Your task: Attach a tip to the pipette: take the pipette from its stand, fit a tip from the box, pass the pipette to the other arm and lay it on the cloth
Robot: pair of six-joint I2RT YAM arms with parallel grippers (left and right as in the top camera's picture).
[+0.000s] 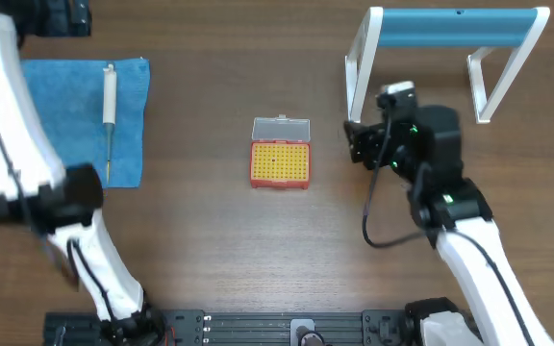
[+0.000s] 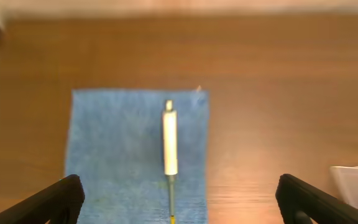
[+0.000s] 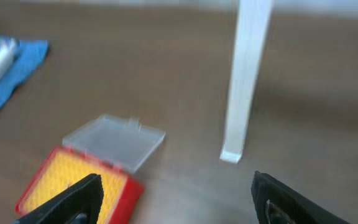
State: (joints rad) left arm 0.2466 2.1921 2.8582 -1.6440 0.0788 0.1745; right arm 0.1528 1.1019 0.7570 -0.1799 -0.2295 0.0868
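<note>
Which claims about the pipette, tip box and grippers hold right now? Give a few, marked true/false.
1. The pipette lies on the blue cloth. True.
2. The tip box has its lid shut. False: the clear lid is folded back and the yellow tip rack is exposed.
3. The left gripper is shut on the pipette. False: it is open and holds nothing.
4. The right gripper is open and empty. True.
</note>
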